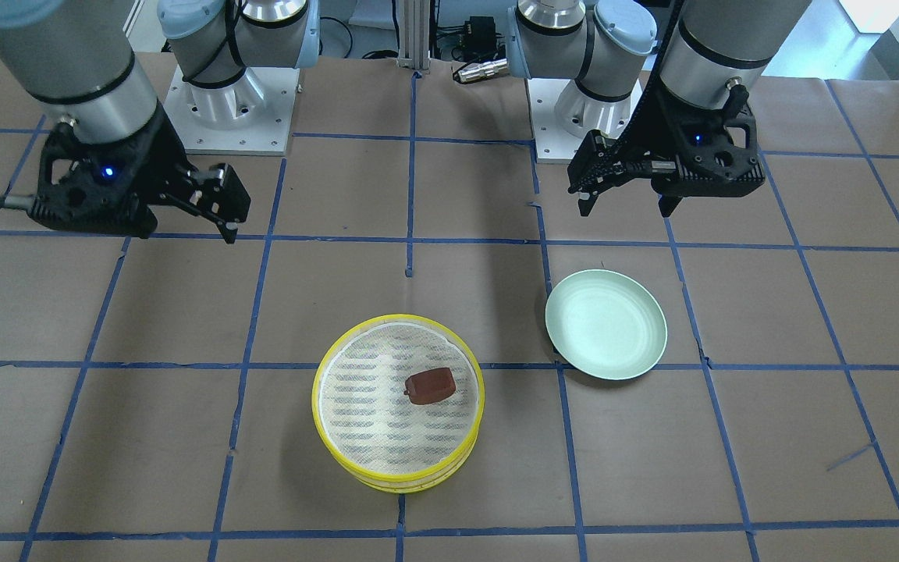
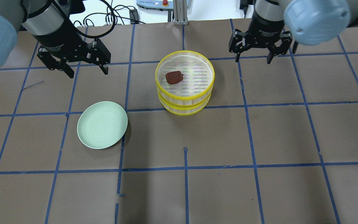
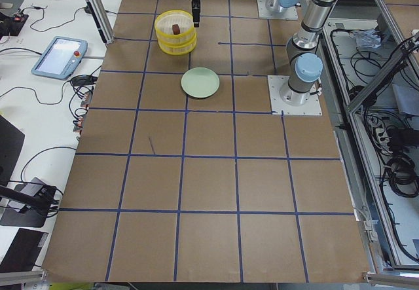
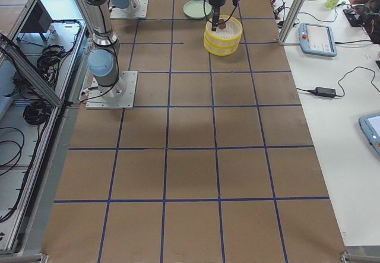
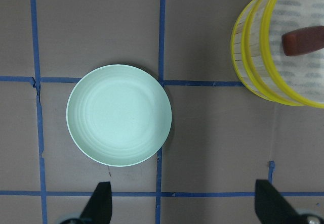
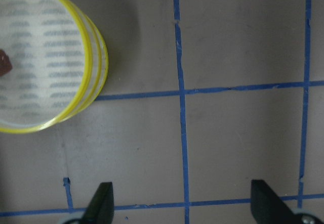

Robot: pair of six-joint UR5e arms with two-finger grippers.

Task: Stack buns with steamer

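Two yellow-rimmed steamer trays (image 1: 399, 473) stand stacked at the table's middle, also in the overhead view (image 2: 185, 99). A reddish-brown bun (image 1: 430, 385) lies in the top tray and shows from overhead (image 2: 174, 77) and in the left wrist view (image 5: 304, 40). The white bun is hidden. My left gripper (image 2: 88, 73) is open and empty, hovering back-left of the stack, above the plate's side (image 1: 626, 209). My right gripper (image 2: 253, 59) is open and empty, hovering to the right of the stack (image 1: 188, 228).
An empty pale green plate (image 2: 102, 124) lies left of the stack, also in the left wrist view (image 5: 119, 115). Brown table paper carries a blue tape grid. The arm bases stand at the robot's edge.
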